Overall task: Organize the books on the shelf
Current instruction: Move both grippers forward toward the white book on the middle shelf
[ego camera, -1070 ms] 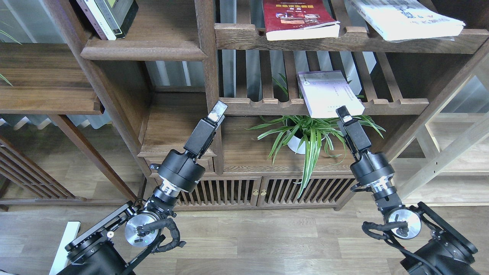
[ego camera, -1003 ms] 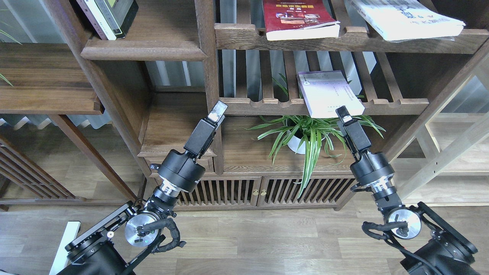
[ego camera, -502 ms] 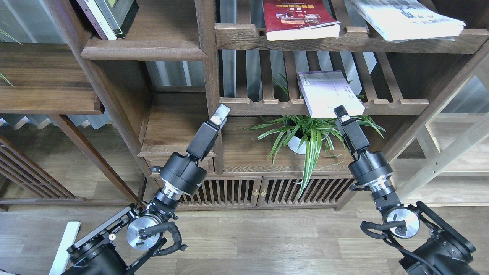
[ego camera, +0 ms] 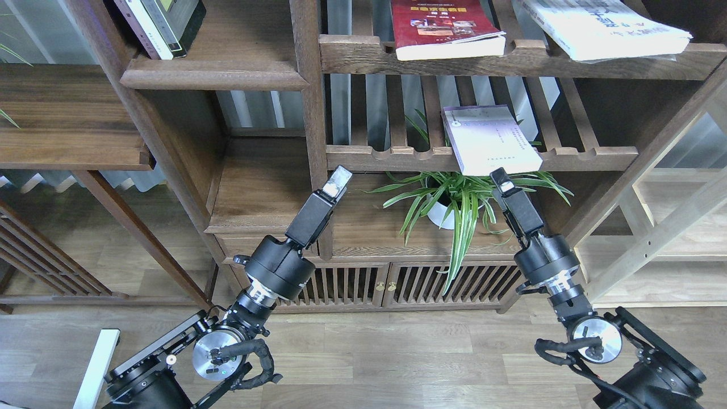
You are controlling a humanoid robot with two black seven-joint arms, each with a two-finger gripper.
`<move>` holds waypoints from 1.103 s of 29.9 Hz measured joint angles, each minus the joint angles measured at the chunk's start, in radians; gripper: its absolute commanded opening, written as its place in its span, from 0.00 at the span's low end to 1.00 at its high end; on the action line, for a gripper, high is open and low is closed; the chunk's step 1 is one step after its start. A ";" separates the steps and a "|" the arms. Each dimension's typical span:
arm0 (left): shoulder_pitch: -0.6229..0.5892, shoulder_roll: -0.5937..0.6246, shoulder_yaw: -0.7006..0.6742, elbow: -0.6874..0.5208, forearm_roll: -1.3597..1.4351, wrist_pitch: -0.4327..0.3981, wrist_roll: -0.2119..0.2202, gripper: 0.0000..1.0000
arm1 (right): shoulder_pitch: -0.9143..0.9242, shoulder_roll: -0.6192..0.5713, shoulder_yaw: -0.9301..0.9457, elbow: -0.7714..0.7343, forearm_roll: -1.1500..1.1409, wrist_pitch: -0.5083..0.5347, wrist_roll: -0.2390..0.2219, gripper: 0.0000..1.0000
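Observation:
A pale lavender-white book (ego camera: 488, 139) lies flat on the slatted shelf, overhanging its scalloped front rail. A dark red book (ego camera: 446, 28) and a large white book (ego camera: 602, 25) lie on the slatted shelf above. Slim white, green and dark-spined books (ego camera: 162, 23) lean on the solid plank shelf (ego camera: 227, 76) at top left. My right gripper (ego camera: 500, 180) is just below the lavender book's front edge, apart from it. My left gripper (ego camera: 339, 179) is below the scalloped rail, near the upright post. Each gripper shows as one narrow bar, holding nothing.
A potted spider plant (ego camera: 454, 204) stands on the low shelf between my grippers, leaves close to the right one. An upright post (ego camera: 311, 113) divides the bookcase. A cabinet with slatted doors (ego camera: 386, 284) sits below. A sloping side frame (ego camera: 653, 170) is at right.

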 measured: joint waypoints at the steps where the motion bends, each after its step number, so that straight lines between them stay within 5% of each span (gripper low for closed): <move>1: -0.002 0.000 0.003 0.001 0.000 0.000 0.000 0.99 | -0.001 -0.009 -0.007 0.002 0.000 0.000 0.000 1.00; 12: 0.002 0.008 0.007 0.001 -0.012 0.000 -0.001 0.99 | 0.005 -0.075 -0.107 0.006 0.001 0.000 -0.010 1.00; 22: 0.008 0.006 -0.010 0.002 -0.054 0.031 0.000 0.99 | 0.064 -0.101 -0.120 -0.024 0.023 -0.032 -0.133 1.00; 28: 0.010 0.008 -0.010 0.007 -0.148 0.058 0.076 0.99 | 0.158 -0.079 -0.114 -0.087 0.065 -0.101 -0.154 1.00; 33: 0.022 0.009 -0.010 0.035 -0.177 0.060 0.088 0.99 | 0.193 -0.068 -0.109 -0.120 0.148 -0.158 -0.155 1.00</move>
